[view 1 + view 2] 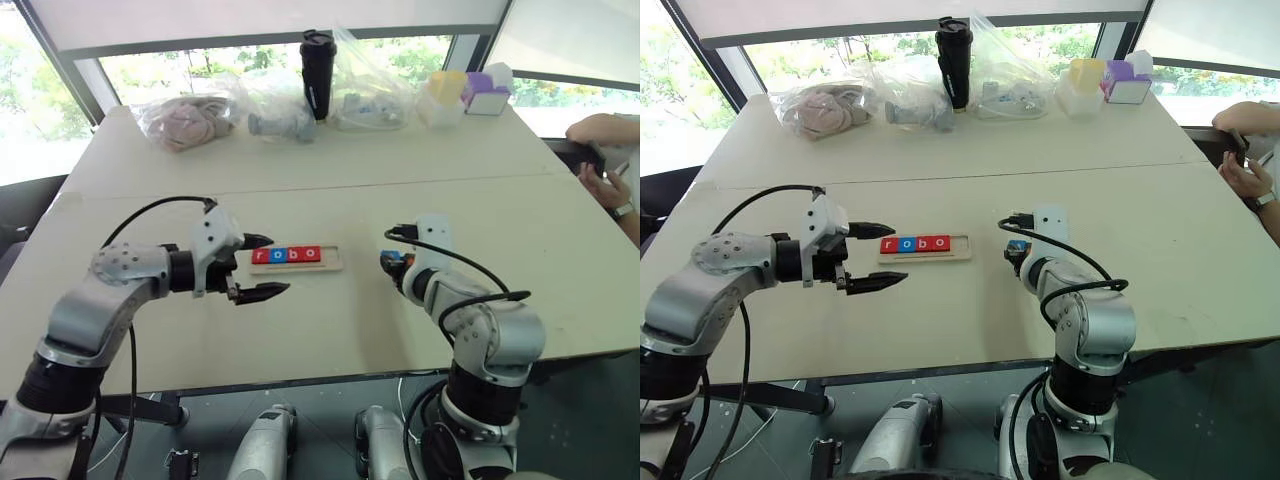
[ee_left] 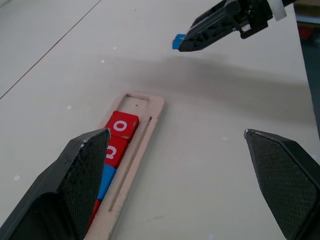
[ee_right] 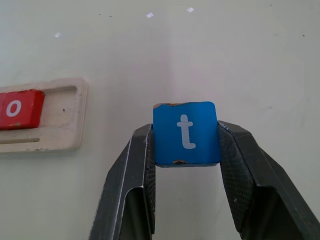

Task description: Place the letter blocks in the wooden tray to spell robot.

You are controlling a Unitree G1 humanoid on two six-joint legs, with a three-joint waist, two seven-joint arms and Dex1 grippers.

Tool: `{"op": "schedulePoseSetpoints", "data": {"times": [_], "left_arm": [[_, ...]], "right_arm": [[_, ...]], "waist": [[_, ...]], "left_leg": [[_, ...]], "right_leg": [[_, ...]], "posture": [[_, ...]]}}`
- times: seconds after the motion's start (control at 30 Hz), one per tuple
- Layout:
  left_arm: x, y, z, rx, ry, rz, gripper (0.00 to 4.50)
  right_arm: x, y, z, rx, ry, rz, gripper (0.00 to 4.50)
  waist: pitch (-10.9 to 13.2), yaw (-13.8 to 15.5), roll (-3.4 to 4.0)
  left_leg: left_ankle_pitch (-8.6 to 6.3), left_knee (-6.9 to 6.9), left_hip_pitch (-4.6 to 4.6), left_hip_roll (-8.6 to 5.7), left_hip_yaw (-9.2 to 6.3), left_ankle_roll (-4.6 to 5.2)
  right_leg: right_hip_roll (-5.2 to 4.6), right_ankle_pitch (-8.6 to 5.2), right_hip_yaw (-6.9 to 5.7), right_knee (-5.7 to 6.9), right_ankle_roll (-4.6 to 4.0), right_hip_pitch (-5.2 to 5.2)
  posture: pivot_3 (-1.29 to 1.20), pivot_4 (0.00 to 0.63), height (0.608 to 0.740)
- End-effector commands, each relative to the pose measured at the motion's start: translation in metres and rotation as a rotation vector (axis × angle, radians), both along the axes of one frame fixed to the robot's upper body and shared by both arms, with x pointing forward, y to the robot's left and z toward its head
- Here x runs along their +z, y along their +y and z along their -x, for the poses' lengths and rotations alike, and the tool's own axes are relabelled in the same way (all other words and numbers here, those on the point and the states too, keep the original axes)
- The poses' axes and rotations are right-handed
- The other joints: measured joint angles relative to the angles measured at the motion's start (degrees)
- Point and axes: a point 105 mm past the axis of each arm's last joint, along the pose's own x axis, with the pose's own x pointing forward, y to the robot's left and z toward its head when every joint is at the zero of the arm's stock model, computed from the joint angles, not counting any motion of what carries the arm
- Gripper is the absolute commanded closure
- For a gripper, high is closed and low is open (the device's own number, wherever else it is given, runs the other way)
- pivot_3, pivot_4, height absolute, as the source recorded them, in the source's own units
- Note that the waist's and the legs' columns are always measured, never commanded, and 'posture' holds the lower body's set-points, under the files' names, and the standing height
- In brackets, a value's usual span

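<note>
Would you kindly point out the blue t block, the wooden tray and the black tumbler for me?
blue t block (image 3: pixel 185 133), right wrist view, on its lettered face.
wooden tray (image 3: pixel 75 112), right wrist view, on its bare end rim.
black tumbler (image 1: pixel 318 75), left eye view, on its body.

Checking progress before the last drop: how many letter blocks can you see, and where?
5. Four sit in the wooden tray spelling r, o, b, o. The blue t block is held in the right gripper.
</note>
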Motion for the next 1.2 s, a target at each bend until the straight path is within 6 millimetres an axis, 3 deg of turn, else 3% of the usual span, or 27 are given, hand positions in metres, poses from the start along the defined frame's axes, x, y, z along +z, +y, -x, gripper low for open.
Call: {"op": "schedulePoseSetpoints", "data": {"times": [0.03,0.07,0.27,0.3,0.37,0.5,0.57,0.67,0.77,0.93,1.07,1.2], "left_arm": [[0.006,-0.003,-0.001,-0.02,-0.036,0.004,0.0],[0.005,-0.003,-0.002,-0.021,-0.035,0.002,0.0],[0.001,0.0,-0.004,-0.003,-0.045,-0.008,0.0],[0.001,0.001,-0.004,-0.001,-0.045,-0.009,0.0],[0.001,0.003,-0.004,0.005,-0.045,-0.013,0.0],[0.003,0.007,-0.003,0.009,-0.045,-0.018,0.0],[0.005,0.009,0.0,-0.008,-0.035,-0.016,0.0],[0.006,0.01,0.006,-0.042,-0.019,-0.026,0.0],[0.008,0.009,0.007,-0.058,-0.041,-0.037,0.0],[0.011,-0.012,0.012,-0.111,-0.046,0.002,0.0],[-0.004,-0.022,0.015,-0.16,-0.039,-0.067,0.0],[-0.006,-0.029,0.015,-0.177,-0.036,-0.06,0.0]], "right_arm": [[0.003,0.002,0.005,0.011,-0.013,0.006,3.33],[0.002,0.003,0.005,0.015,-0.011,0.008,3.33],[-0.003,0.008,0.009,0.077,0.011,0.029,0.32],[-0.001,0.008,0.009,0.084,0.007,0.034,0.02],[0.006,0.004,0.007,0.101,-0.02,0.05,0.02],[0.044,-0.012,-0.008,0.241,-0.224,0.173,0.02],[0.051,-0.019,-0.004,0.446,-0.311,0.271,0.02],[0.042,-0.025,0.012,0.711,-0.331,0.331,0.02],[0.015,-0.051,0.016,0.834,-0.244,0.415,0.02],[-0.001,-0.056,0.012,0.893,-0.217,0.296,0.02],[-0.009,-0.05,0.002,0.912,-0.232,0.277,0.02],[-0.012,-0.051,-0.006,0.919,-0.236,0.296,0.02]], "waist": [[0.0,-0.1,0.01],[0.0,-0.2,0.01],[0.0,-0.3,0.01],[0.0,-0.3,0.01],[0.0,-0.2,0.01],[0.0,0.0,0.04],[0.0,-0.1,0.02],[0.0,-0.1,-0.03],[0.0,-0.1,-0.03],[0.0,0.0,-0.07],[0.0,0.0,-0.07],[0.0,0.1,-0.07]], "left_leg": [[0.0,-0.03,0.0,0.0,0.01,0.0],[0.0,-0.05,0.0,0.0,0.01,0.0],[0.0,-0.07,0.0,0.03,0.0,0.01],[0.0,-0.06,0.0,0.03,0.0,0.01],[0.0,-0.04,0.0,0.03,0.0,0.01],[0.0,-0.01,-0.07,0.0,0.0,0.0],[-0.01,-0.01,-0.12,0.02,-0.02,0.01],[-0.1,-0.09,-0.19,0.06,-0.05,0.16],[-0.21,-0.05,-0.27,0.02,0.04,0.33],[-0.22,0.15,-0.34,0.01,0.15,0.37],[-0.22,0.19,-0.31,0.01,0.12,0.37],[-0.22,0.19,-0.33,0.01,0.13,0.37]], "right_leg": [[0.0,0.0,0.0,0.0,0.0,-0.02],[0.0,0.0,0.0,0.0,0.01,-0.04],[0.03,0.0,-0.02,0.01,0.01,-0.05],[0.02,0.0,-0.02,0.01,0.01,-0.05],[0.01,-0.01,-0.02,-0.01,0.01,-0.02],[-0.03,-0.02,-0.04,-0.09,0.01,-0.02],[-0.03,-0.06,-0.11,-0.27,0.08,0.02],[-0.01,-0.14,-0.26,-0.64,0.23,0.14],[-0.05,-0.1,-0.23,-0.72,0.23,0.14],[-0.12,0.03,-0.17,-0.74,0.12,0.13],[-0.11,0.06,-0.17,-0.71,0.07,0.16],[-0.11,0.07,-0.16,-0.71,0.07,0.14]], "posture": [[0.0,0.15,0.74],[0.0,0.15,0.74],[0.0,0.15,0.74],[0.0,0.15,0.74],[0.0,0.15,0.74],[0.0,0.15,0.74],[0.0,0.15,0.74],[0.0,0.15,0.74],[0.0,0.15,0.74],[0.0,0.15,0.74],[0.0,0.15,0.74],[0.0,0.15,0.74]]}}
